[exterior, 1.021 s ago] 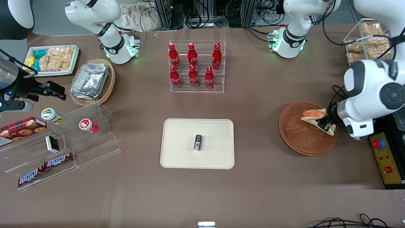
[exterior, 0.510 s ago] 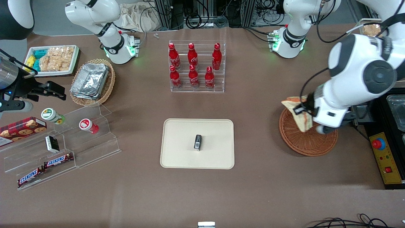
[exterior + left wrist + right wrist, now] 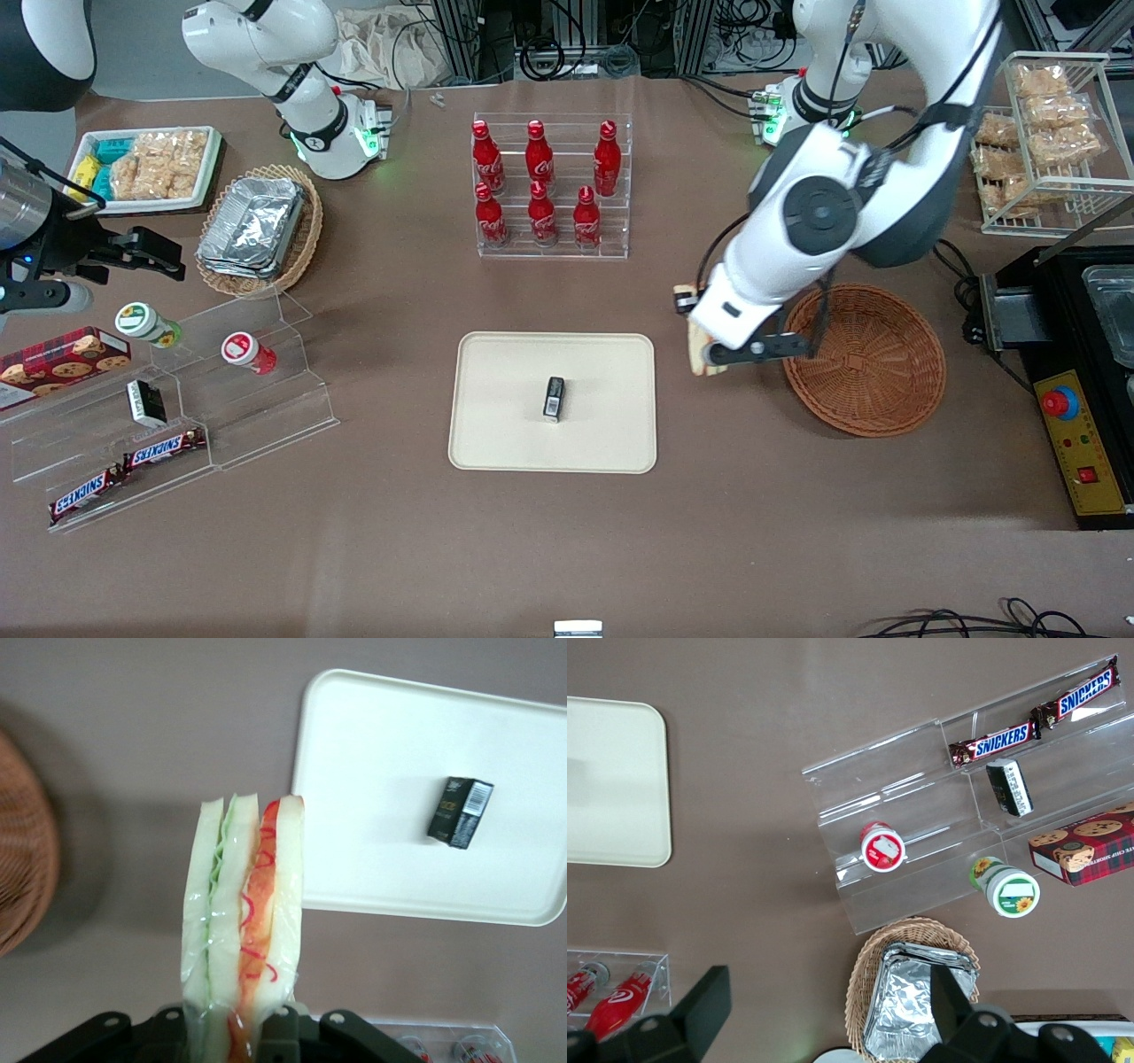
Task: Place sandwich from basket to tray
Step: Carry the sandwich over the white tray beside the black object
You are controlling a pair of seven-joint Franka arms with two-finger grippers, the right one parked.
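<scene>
Gripper [image 3: 241, 1028] clamps the sandwich [image 3: 244, 930] aloft between basket [image 3: 873, 359] and tray [image 3: 505, 425].

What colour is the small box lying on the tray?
Black, clearest in the left wrist view.

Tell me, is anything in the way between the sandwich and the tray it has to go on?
Nothing blocks the path. The gripper holds the sandwich above bare table between the basket and the tray. One small black box lies in the tray's middle, so the sandwich should probably land on the open surface beside it.
</scene>
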